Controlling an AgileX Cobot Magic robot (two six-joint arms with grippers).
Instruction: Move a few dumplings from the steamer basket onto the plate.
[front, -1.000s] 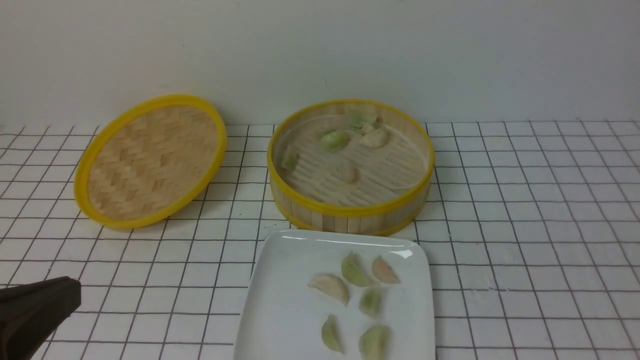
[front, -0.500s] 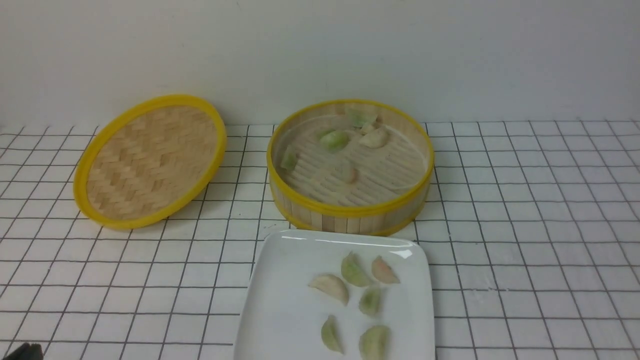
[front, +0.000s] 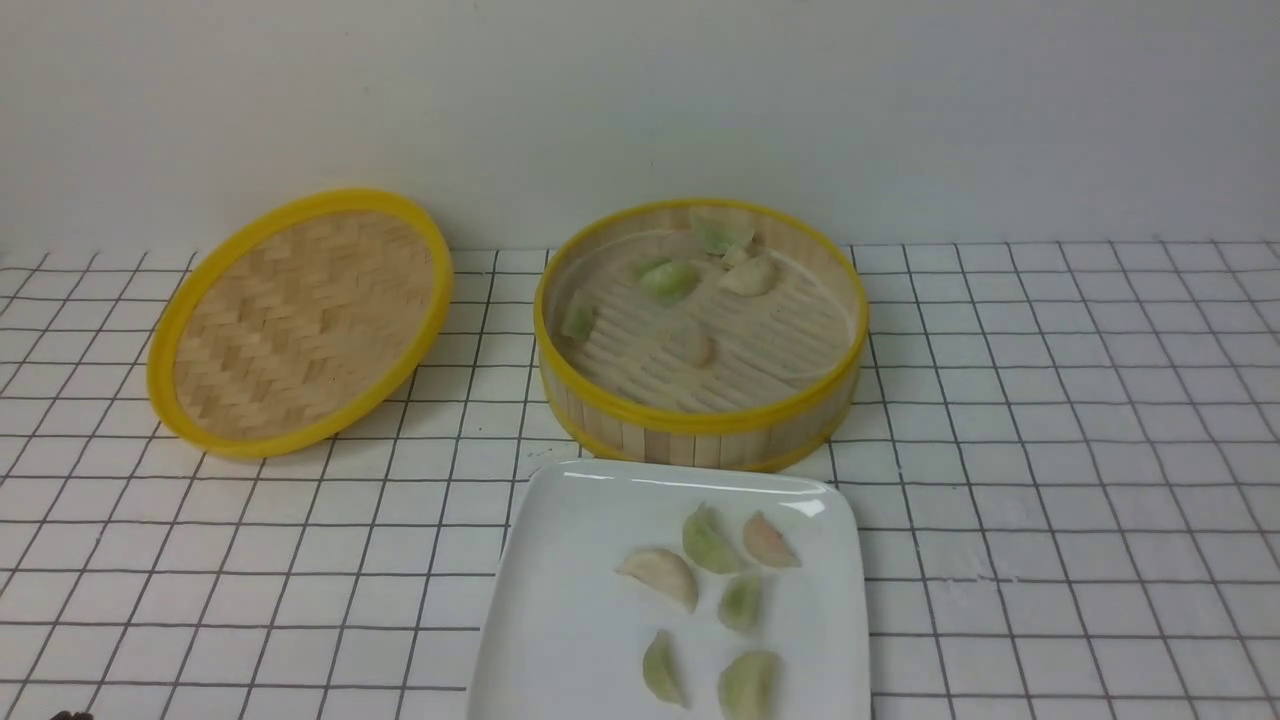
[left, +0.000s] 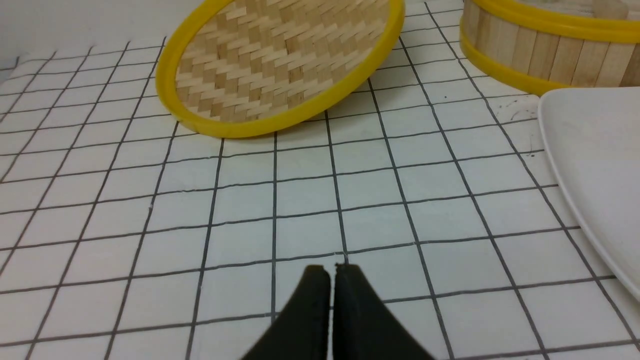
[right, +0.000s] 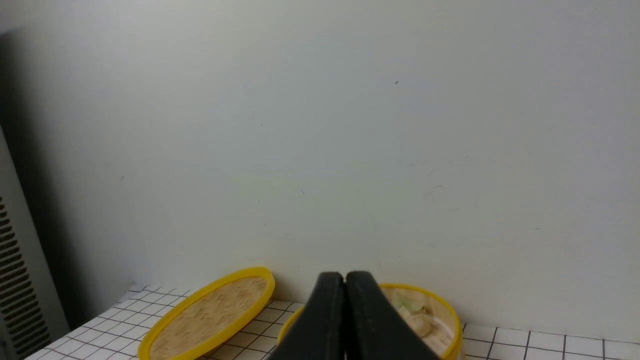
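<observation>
The steamer basket (front: 700, 425) stands at the back centre with several dumplings (front: 668, 281) on its slatted floor, mostly along the far side. In front of it lies the white plate (front: 560, 610), which holds several dumplings (front: 661, 574), green, cream and pinkish, on its right half. My left gripper (left: 332, 270) is shut and empty, low over the checked cloth, left of the plate (left: 595, 165). It has almost left the front view at the lower-left corner. My right gripper (right: 345, 275) is shut and empty, held high and facing the wall above the basket (right: 446, 306).
The flat woven lid (front: 300, 320) with a yellow rim leans tilted at the back left; it also shows ahead of the left gripper as the lid (left: 280, 65). A pale wall rises right behind the basket. Checked cloth covers the table.
The left gripper has drawn back out of the front view's lower-left corner. The dumplings, basket, plate and lid have not moved.
</observation>
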